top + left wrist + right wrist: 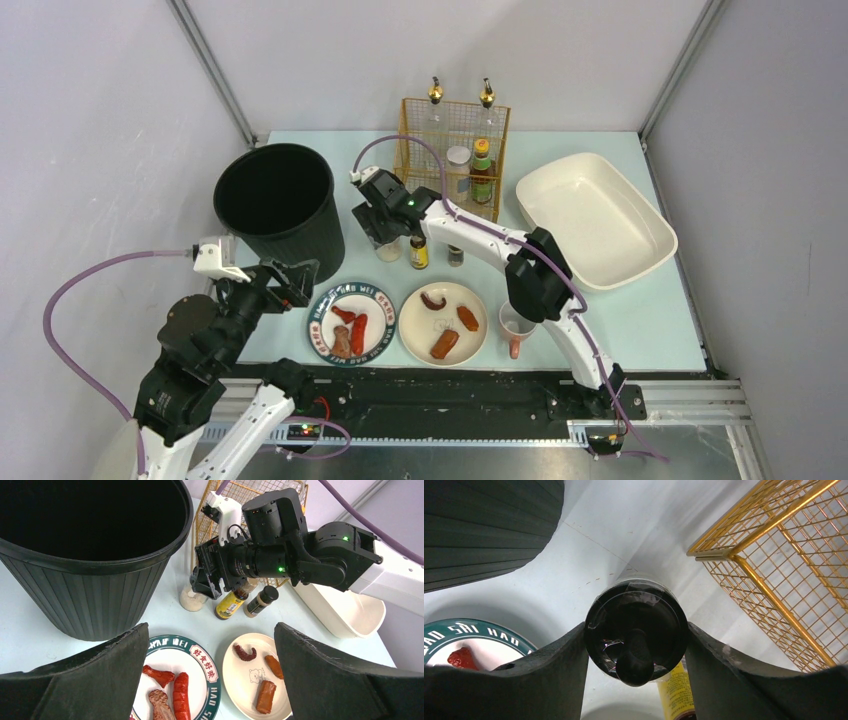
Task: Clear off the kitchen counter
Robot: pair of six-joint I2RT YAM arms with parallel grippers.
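2 fingers of the right gripper (pixel 205 586) clamp the black lid of an upright clear jar (pixel 636 630), left of middle on the pale mint-green kitchen counter (pixel 620 320) — gold wire rack (pixel 455 150) just beside, toward the far edge; the left gripper (pixel 210 636) gapes empty, front-left corner.

The top camera looks down from behind on the whole pale mint-green tabletop (pixel 640 320), and both wrist cameras sit low and close, sharing the ribbed black plastic bin (pixel 90 595) and black-lidded jar (pixel 636 630).
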